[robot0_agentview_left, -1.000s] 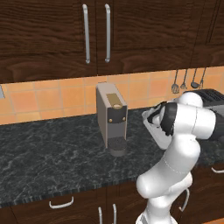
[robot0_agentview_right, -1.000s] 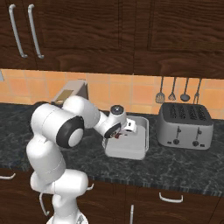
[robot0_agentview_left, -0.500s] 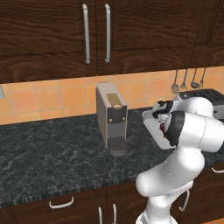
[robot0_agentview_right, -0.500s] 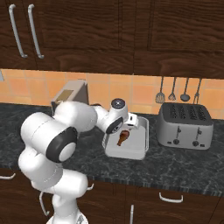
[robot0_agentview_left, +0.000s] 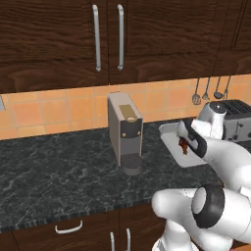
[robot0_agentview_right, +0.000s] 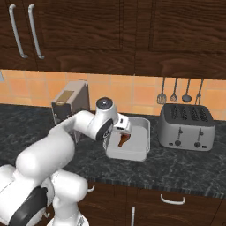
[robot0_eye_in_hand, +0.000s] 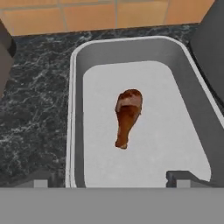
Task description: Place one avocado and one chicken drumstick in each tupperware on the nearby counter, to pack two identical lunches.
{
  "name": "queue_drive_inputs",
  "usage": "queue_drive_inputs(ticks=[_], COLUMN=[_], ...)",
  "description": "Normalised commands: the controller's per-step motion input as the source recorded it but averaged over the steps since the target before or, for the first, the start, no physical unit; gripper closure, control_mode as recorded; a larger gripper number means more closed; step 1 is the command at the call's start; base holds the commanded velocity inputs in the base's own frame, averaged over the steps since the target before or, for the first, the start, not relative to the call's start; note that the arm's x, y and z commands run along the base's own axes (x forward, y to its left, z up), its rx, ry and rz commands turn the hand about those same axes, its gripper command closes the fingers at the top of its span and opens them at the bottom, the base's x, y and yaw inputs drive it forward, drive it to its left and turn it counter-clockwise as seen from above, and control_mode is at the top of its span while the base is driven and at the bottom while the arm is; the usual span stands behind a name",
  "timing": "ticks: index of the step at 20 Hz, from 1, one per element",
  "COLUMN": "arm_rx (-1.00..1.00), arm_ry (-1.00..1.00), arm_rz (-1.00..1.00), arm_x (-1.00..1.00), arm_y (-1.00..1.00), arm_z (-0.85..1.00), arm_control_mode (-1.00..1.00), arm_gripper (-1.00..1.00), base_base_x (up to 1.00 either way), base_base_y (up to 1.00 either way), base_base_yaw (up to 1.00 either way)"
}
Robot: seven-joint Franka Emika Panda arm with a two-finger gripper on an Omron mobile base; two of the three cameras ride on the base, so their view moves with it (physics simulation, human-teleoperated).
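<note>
Reddish-brown club-shaped chicken drumstick inside smooth pale rounded tupperware, released gripper above

Tupperware partly behind arm.

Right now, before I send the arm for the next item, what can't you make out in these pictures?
- Left base view: the white forearm covers much of the pale rectangular tupperware tray and part of the reddish-brown chicken drumstick.
- Right base view: the wrist hides the tray's left rim.
- Hand view: the tray's near end is hidden by the gripper's grey body.
- Left base view: the silver toaster is cut by the right edge.
</note>
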Motion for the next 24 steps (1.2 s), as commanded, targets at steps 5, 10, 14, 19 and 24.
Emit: queue_drive_inputs(ticks=[5, 10, 14, 19, 24], arm_rx=[0.07, 0.08, -0.06, -0.03, 0.00], arm_ry=[-0.16, -0.20, -0.08, 0.00, 0.00], arm_rz=[-0.06, -0.01, -0.08, -0.21, 0.00], arm_x=[-1.00, -1.00, -0.88, -0.76, 0.00], arm_y=[0.80, 0.72, 0.41, 0.02, 0.00], arm_z=[0.36, 0.20, 0.27, 0.12, 0.00], arm_control_mode=[-1.00, -1.00, -1.00, -1.00, 1.00], arm_gripper=[-1.00, -1.00, -1.00, -1.00, -1.00], base_base_x=[0.00, 0.00, 0.00, 0.00, -0.93], base_base_y=[0.00, 0.00, 0.00, 0.00, -0.12], base_base_yaw=[0.00, 0.00, 0.00, 0.00, -0.18])
